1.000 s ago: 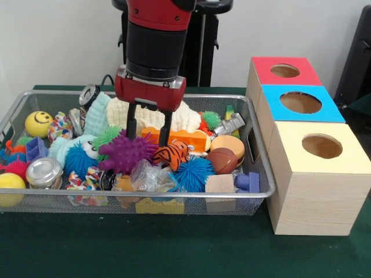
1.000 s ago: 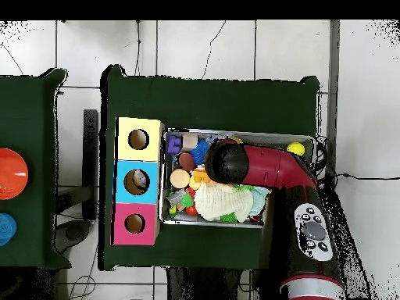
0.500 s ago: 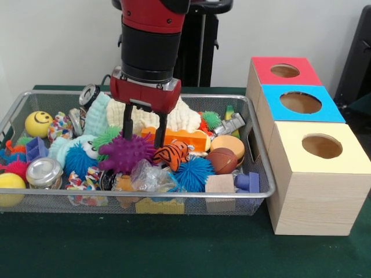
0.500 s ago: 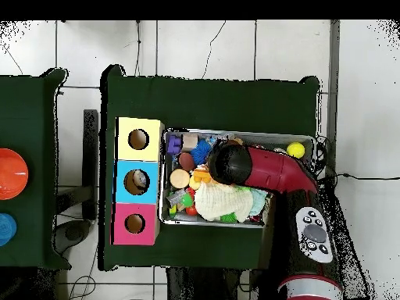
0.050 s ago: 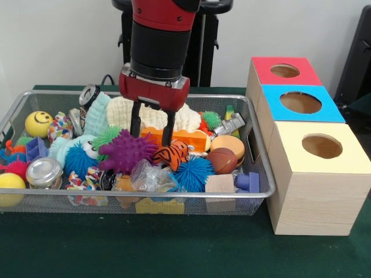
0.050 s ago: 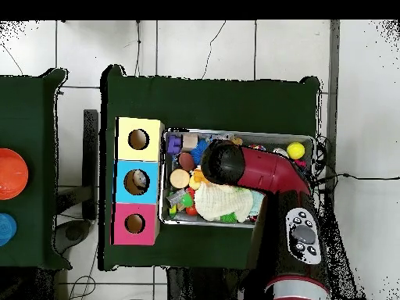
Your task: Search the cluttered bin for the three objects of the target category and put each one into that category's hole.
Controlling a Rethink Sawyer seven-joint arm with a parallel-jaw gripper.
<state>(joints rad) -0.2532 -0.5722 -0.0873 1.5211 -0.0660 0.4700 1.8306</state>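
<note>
Gripper (image 5: 152, 134) hangs empty, jaws apart, mid-bin (image 5: 262, 168) above the orange block (image 5: 184, 138) and tiger toy (image 5: 172, 154); search step, next needs a drop and squeeze.

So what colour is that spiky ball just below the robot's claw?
Purple. The spiky ball shows best in the front view, beside a tiger-striped toy.

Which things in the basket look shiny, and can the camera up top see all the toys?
Front view: light glints off the silver tin and the crinkly plastic bag. Overhead view: no, the red arm covers much of the wire basket.
</note>
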